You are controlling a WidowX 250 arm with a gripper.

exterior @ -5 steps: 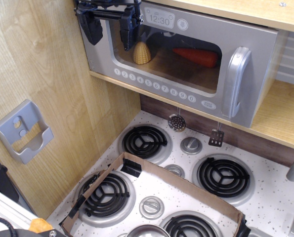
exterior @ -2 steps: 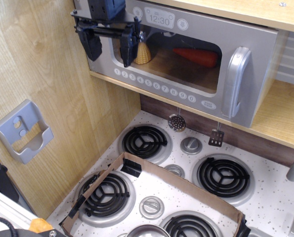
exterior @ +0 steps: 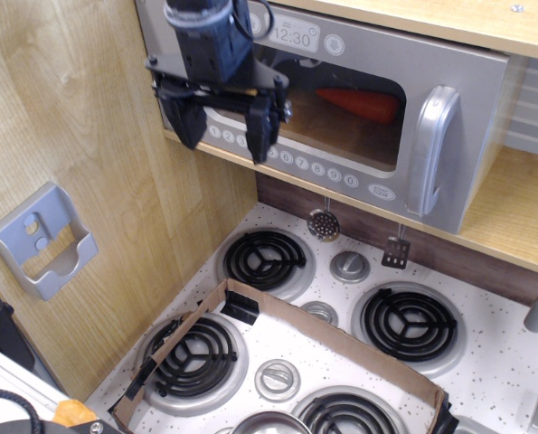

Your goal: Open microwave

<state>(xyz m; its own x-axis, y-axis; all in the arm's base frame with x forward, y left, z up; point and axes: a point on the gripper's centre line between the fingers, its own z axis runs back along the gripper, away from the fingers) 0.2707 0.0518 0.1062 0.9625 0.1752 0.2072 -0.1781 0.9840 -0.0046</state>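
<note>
The toy microwave (exterior: pixel 449 63) sits on a wooden shelf at the top, its wide grey door closed. It has a window (exterior: pixel 350 113), a clock display (exterior: pixel 292 37) reading 12:30, a row of round number buttons (exterior: pixel 318 168) and a chunky vertical grey handle (exterior: pixel 429 149) at the right. An orange carrot (exterior: pixel 363 102) shows through the window. My black gripper (exterior: pixel 224 136) hangs in front of the door's left part, fingers pointing down and spread apart, open and empty. It is far left of the handle.
A grey bracket with two holes (exterior: pixel 42 240) hangs on the left wooden wall. Below is a stove top with several coil burners (exterior: pixel 264 256) and knobs (exterior: pixel 349 265). A cardboard strip (exterior: pixel 332 339) lies across it. Small utensils (exterior: pixel 324 223) hang under the shelf.
My gripper has moved down and to the right across the microwave door, from the top left corner to the lower left part. It stayed open. The door has not moved.
</note>
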